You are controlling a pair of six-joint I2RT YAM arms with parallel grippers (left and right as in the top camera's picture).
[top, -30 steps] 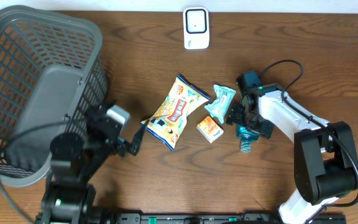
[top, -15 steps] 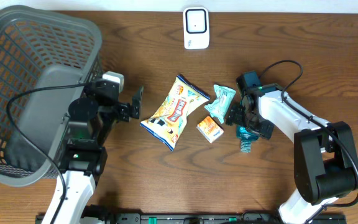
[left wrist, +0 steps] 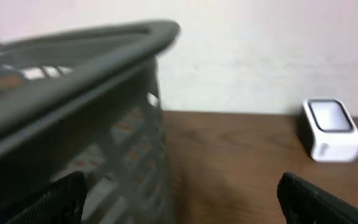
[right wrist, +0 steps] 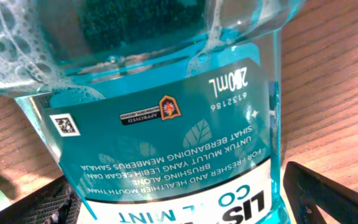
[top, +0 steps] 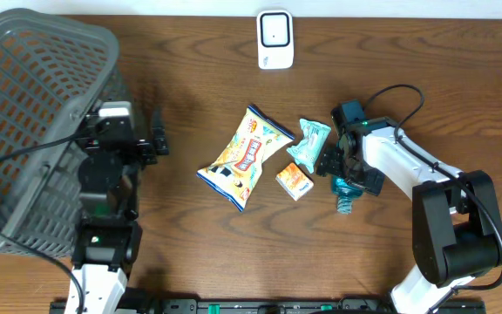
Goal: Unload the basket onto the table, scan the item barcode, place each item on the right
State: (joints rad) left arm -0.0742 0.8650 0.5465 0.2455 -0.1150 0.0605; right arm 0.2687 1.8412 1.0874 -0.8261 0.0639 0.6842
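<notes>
The left arm [top: 103,187] stretches forward from its base, wrist pointing straight forward; the left gripper [top: 155,139] is held about level, jaws spread wide; the right arm [top: 408,161] bends inward to the left; the right gripper [top: 345,170] points downward, jaws also wide apart.

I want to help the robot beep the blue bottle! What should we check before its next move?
1. Right gripper open around the mouthwash bottle: ok, a finger on each side.
2. Bottle gripped: not ok, the jaws stand wide and the bottle lies on the table.
3. Barcode found: cannot tell, only a small square code shows on the label.
4. Scanner free: ok, nothing lies right in front of it.
5. Left gripper out of the way: ok, open and over by the basket.
</notes>
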